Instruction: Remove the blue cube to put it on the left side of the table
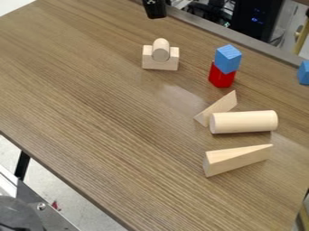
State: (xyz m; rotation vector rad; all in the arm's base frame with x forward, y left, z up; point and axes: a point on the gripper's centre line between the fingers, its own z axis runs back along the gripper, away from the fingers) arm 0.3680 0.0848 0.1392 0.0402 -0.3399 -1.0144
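Looking down at the worktop (109, 126) through my camera, I find the blue cube (228, 58) toward the upper right of the view. It sits on top of the red block (222, 76), and these two make a small upright stack. The gripper (156, 16) is at the top edge of the view, left of this stack and well apart from it. I cannot tell if its jaws are released or clenched.

Below the gripper in the view, I see a pale wooden block (161, 66) with a small wooden cylinder (161, 49) resting in its top recess. This pair is to the left of the stack. Nearer to me than the stack, there is a thin wooden triangle (219, 108), and just beside it a big wooden cylinder (244, 122) lies on its side. Whether these two are touching, I cannot say. Nearer still lies a long wooden wedge (236, 159), with its thin end pointing to the right. At the right edge of my view, another blue block (304, 73) is partly cut off.

Behind the worktop stands a black case (256, 20) with small blue lights, and at the lower left I see a metal frame (45, 207).
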